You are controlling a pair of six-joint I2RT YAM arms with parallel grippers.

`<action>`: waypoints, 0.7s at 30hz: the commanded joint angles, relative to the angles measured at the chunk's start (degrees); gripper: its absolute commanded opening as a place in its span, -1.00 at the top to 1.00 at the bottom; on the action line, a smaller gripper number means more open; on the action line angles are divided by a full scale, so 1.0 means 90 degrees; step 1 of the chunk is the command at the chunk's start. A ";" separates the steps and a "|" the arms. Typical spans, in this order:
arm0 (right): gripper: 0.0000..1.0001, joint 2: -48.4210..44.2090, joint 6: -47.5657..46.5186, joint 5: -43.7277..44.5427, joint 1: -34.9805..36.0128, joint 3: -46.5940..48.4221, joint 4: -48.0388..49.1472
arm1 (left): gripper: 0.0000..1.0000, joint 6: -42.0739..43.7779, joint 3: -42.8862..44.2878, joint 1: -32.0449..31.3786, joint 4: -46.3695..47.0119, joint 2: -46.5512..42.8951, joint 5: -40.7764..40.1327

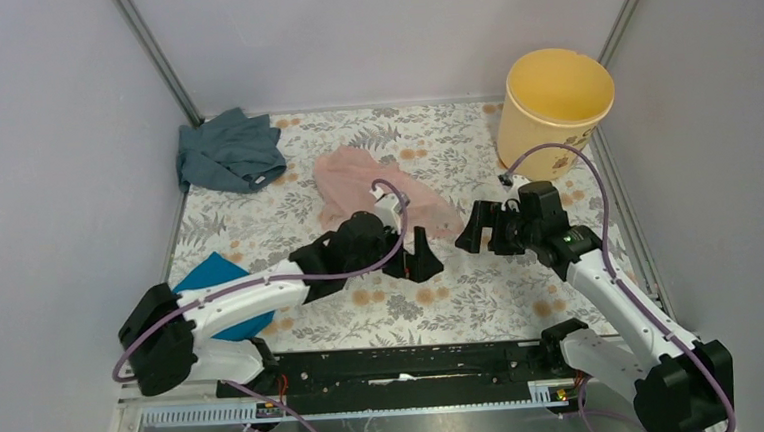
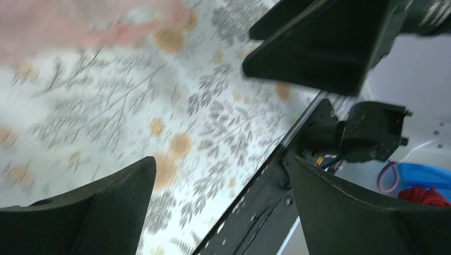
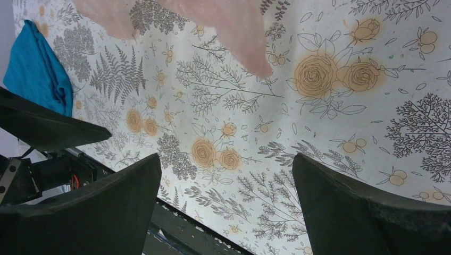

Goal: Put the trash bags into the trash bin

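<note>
The pale pink trash bag point(image 1: 356, 178) lies crumpled on the floral table, just behind both grippers. It also shows blurred at the top of the left wrist view point(image 2: 80, 21) and at the top of the right wrist view point(image 3: 234, 26). The yellow-orange trash bin point(image 1: 554, 102) stands upright at the back right, apart from the bag. My left gripper point(image 1: 423, 256) is open and empty, near the bag's front right edge. My right gripper point(image 1: 487, 230) is open and empty, facing the left one, just right of the bag's corner.
A grey-blue cloth point(image 1: 229, 150) lies at the back left. A teal cloth point(image 1: 217, 286) lies at the front left under my left arm and shows in the right wrist view point(image 3: 37, 69). A black rail point(image 1: 407, 365) runs along the table's near edge. Walls close in both sides.
</note>
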 commanded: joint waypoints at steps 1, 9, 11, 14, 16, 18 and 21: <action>-0.99 -0.0168 -0.0061 0.0024 0.0012 -0.0078 0.0171 | -0.98 -0.0182 -0.0507 0.0007 -0.1184 -0.1418 -0.0532; -0.97 0.0993 -0.0098 0.0238 0.0070 0.0045 0.1380 | -0.98 -0.0536 -0.0808 0.0416 -0.2800 -0.2603 -0.2753; -0.98 0.1301 0.0162 0.0178 0.0040 -0.0012 0.2020 | -0.98 -0.0456 -0.0807 0.0624 -0.2684 -0.2277 -0.2856; -0.91 0.1728 0.0946 -0.0085 -0.0075 -0.0526 0.3356 | -0.94 -0.0008 -0.0499 0.0927 -0.2535 -0.1413 -0.2952; -0.86 0.1973 0.1328 -0.0009 -0.0106 -0.0711 0.3818 | -0.83 0.0107 -0.0239 0.0956 -0.2539 -0.0905 -0.3344; -0.85 0.2071 0.1640 0.0263 -0.0113 -0.0905 0.4208 | -0.78 0.0216 -0.0318 0.1111 -0.2117 -0.0598 -0.3367; -0.84 0.2178 0.1957 0.0455 -0.0162 -0.1164 0.4906 | -0.95 0.0232 -0.0427 0.1686 -0.1506 -0.0212 -0.2693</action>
